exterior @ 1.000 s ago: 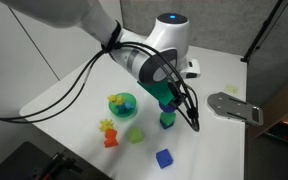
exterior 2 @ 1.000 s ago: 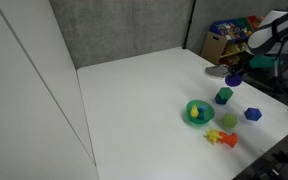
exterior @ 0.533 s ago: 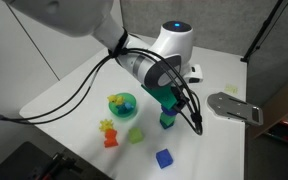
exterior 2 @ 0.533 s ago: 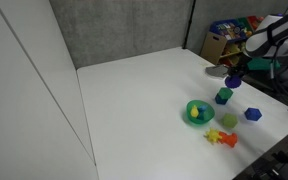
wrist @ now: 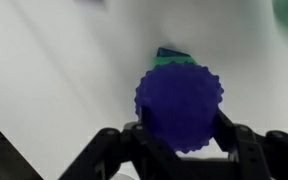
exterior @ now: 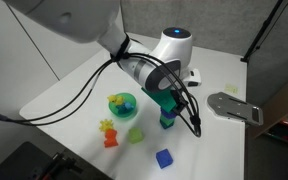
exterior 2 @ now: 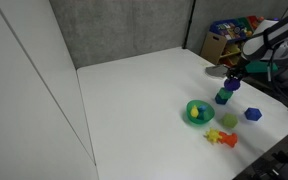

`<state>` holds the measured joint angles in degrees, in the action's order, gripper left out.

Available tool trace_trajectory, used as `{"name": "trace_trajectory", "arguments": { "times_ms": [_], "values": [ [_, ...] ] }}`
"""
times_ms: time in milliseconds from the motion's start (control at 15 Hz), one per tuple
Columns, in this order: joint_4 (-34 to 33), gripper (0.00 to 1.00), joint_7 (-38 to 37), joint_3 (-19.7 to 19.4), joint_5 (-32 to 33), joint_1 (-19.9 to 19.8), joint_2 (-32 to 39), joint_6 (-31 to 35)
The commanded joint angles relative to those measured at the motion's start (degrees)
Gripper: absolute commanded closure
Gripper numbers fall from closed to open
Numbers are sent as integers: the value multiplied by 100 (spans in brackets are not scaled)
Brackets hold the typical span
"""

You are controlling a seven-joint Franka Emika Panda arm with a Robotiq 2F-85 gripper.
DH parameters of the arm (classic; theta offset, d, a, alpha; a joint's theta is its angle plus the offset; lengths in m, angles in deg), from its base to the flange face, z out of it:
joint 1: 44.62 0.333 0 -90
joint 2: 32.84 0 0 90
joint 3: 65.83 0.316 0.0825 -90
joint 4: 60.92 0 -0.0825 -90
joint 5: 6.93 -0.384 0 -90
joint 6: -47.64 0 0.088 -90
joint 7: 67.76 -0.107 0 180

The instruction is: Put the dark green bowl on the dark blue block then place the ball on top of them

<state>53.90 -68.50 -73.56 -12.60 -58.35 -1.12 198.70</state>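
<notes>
One yellow toy [exterior: 110,135] lies leftmost in an exterior view. Next come one teal bowl [exterior: 122,103] holding yellow pieces, one pale green cube [exterior: 136,134] and one bright blue cube [exterior: 164,158]. One dark green bowl [wrist: 164,62] sits on one dark blue block [wrist: 172,52], their stack standing vertical. Just above it, the gripper [wrist: 181,128] is clamped on the ball [wrist: 179,100], which is round with no long axis.

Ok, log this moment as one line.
step: place ball | gripper: shut on ball | ball: above dark green bowl | bowl: on dark blue block | released: no
</notes>
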Motion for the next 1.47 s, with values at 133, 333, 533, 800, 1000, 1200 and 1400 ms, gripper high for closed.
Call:
{"name": "trace_trajectory", "arguments": {
  "times_ms": [133,333,533,800,1000,1200,1400],
  "values": [
    [-264,64,96,47,-13,-32,122,-50],
    [-261,64,115,71,-24,-38,128,-45],
    [-265,64,136,103,-45,-55,163,-42],
    [-256,64,151,117,-39,-54,189,-22],
    [-228,11,162,124,-44,-58,158,-4],
    [-202,0,177,130,-49,-62,128,10],
    [-170,0,210,151,-62,-75,96,20]
  ]
}}
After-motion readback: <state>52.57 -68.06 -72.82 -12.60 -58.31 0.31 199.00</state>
